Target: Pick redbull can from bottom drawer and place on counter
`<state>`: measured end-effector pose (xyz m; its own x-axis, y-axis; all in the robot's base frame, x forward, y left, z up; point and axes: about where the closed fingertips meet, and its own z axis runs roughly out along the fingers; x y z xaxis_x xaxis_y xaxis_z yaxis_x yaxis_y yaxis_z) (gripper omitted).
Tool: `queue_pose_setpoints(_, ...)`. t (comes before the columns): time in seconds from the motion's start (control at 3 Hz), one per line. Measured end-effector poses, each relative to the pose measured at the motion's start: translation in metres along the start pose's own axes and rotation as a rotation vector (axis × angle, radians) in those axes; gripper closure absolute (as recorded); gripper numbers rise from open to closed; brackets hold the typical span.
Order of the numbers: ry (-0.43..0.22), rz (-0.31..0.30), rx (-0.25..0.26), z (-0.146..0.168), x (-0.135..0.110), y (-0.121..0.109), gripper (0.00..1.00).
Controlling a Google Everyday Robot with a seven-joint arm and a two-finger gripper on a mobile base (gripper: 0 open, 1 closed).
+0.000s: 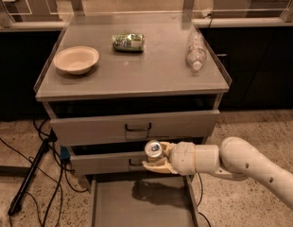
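My gripper (155,159) is shut on the redbull can (153,150), a slim silver can whose top faces up. It holds the can upright in the air above the open bottom drawer (142,205), in front of the middle drawer. The white arm reaches in from the lower right. The bottom drawer's grey floor shows only a shadow. The counter (151,70) is the grey cabinet top above, well higher than the can.
On the counter stand a beige bowl (76,59) at the left, a green can on its side at the back middle and a clear plastic bottle (195,50) lying at the right. Cables and a black stand leg (30,178) lie on the floor at left.
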<state>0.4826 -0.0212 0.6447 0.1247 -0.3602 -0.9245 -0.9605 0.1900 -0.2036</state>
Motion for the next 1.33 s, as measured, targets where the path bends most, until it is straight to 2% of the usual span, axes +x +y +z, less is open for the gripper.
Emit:
queue_pose_setpoints(0.33, -0.013, 0.007, -0.005, -0.003, -0.005, -0.004, 1.0)
queue_pose_setpoints(0.67, -0.061, 0.026, -0.015, -0.016, -0.019, -0.018, 1.0)
queue_pose_setpoints(1.0, -0.113, 0.046, -0.055, -0.032, -0.044, -0.039, 1.0)
queue_pose_setpoints(1.33, -0.126, 0.051, -0.066, -0.038, -0.053, -0.047, 1.0)
